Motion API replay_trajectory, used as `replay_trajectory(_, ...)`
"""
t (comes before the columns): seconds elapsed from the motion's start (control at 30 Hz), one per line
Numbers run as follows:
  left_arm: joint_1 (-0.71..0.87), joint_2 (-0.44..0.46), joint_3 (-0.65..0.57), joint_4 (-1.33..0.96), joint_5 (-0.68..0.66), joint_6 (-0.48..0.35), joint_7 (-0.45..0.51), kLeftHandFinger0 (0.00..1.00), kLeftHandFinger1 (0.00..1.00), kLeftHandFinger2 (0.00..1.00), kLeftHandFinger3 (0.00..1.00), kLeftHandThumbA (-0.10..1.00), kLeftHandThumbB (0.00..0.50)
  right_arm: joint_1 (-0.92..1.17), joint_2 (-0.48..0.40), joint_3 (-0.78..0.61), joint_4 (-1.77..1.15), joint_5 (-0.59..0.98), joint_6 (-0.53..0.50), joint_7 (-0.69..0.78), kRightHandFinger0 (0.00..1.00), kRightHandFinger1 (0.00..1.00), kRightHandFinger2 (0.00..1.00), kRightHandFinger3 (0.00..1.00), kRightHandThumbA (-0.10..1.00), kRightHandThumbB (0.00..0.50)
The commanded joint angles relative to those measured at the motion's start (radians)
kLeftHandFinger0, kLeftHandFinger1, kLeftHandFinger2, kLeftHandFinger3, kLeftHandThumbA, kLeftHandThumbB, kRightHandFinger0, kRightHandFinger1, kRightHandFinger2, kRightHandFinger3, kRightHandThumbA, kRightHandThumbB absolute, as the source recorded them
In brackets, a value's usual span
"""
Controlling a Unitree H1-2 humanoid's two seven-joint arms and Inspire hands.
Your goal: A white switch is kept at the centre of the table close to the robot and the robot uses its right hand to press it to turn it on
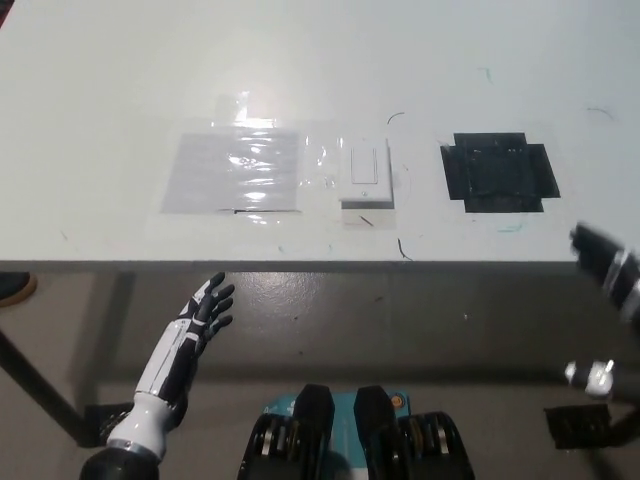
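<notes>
White table (120,80) — switch (365,173) untouched, right hand (607,265) perhaps at edge, blurred

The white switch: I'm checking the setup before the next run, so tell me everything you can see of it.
The white rectangular wall-style switch lies flat near the table's near edge, roughly at its centre. It looks like smooth plastic, a plate with a narrower upright rocker in its middle. Its on or off position cannot be read. Clear glossy film lies at its left, a black taped square apart at its right. No robot hand touches it.
</notes>
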Motion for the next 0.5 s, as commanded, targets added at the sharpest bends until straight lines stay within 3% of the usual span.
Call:
replay_trajectory(0.0, -0.031, 0.007, 0.013, -0.02, -0.015, -0.018, -0.009, 1.0, 1.0, 1.0, 1.0, 0.94, 0.0, 0.005, 0.096, -0.013, 0.11, 0.134, -0.178, -0.08, 1.0, 1.0, 1.0, 1.0, 1.0, 0.194)
replay_trajectory(0.1, -0.001, 0.009, 0.016, -0.046, -0.015, -0.004, -0.005, 1.0, 1.0, 1.0, 1.0, 0.93, 0.001, 0.015, 0.123, 0.008, 0.204, 0.1, -0.22, -0.085, 1.0, 1.0, 1.0, 1.0, 1.0, 0.183)
replay_trajectory(0.2, -0.002, 0.014, 0.01, -0.05, -0.012, 0.005, -0.012, 1.0, 1.0, 1.0, 1.0, 0.93, 0.003, 0.019, 0.137, 0.022, 0.29, 0.068, -0.267, -0.099, 1.0, 1.0, 1.0, 1.0, 1.0, 0.137)
replay_trajectory(0.47, -0.01, 0.02, 0.008, -0.044, -0.012, 0.001, -0.017, 1.0, 1.0, 1.0, 1.0, 0.91, 0.001, 0.003, 0.143, 0.055, 0.458, 0.035, -0.33, -0.149, 1.0, 1.0, 1.0, 1.0, 1.0, 0.144)
